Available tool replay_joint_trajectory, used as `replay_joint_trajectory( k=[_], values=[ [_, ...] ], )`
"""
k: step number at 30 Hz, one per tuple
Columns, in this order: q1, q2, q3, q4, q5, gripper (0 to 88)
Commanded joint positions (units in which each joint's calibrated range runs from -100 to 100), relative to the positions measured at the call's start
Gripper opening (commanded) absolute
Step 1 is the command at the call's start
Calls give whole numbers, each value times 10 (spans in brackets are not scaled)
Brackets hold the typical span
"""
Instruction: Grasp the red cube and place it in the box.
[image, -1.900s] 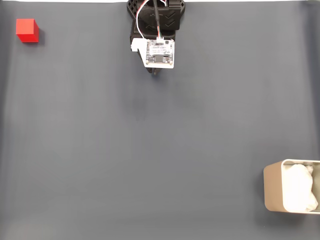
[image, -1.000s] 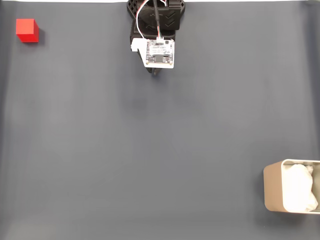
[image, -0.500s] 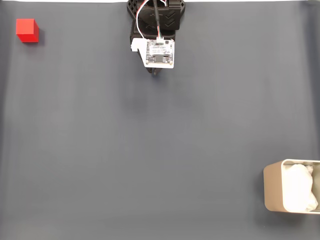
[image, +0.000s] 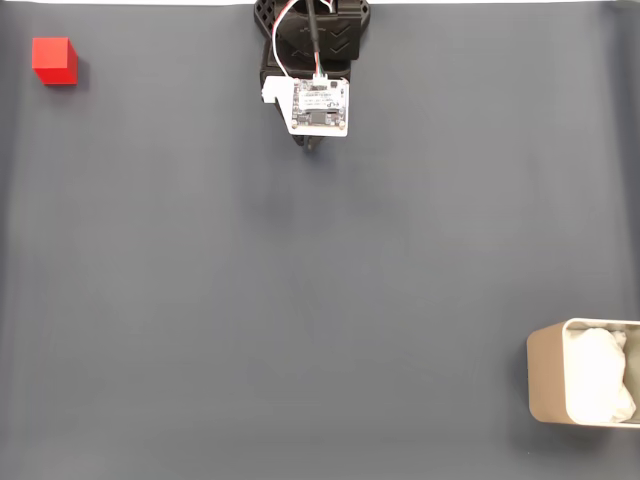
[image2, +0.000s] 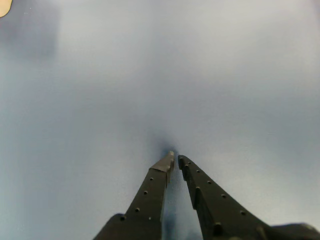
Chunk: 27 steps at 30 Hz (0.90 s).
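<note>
The red cube (image: 54, 61) rests on the dark grey mat at the far upper left of the fixed view. At the lower right edge stands the beige box (image: 546, 376), with white wrinkly padding inside. My arm is folded at the top centre of that view, and the gripper (image: 313, 146) pokes out just below the white circuit board, far from both cube and box. In the wrist view the gripper (image2: 175, 159) points at bare mat, its two black fingers nearly touching with nothing between them.
The dark grey mat (image: 300, 300) covers the whole table in the fixed view, with a pale strip along the top edge. A beige corner of the box (image2: 4, 6) peeks in at the top left of the wrist view.
</note>
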<state>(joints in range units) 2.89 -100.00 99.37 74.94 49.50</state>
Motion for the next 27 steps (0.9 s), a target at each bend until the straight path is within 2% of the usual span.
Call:
replay_joint_trajectory(
  k=[1, 23, 27],
  values=[
    [0, 0, 5, 10, -1, 0],
    [0, 0, 5, 10, 0, 0],
    [-1, 0, 5, -31, -11, 0]
  ],
)
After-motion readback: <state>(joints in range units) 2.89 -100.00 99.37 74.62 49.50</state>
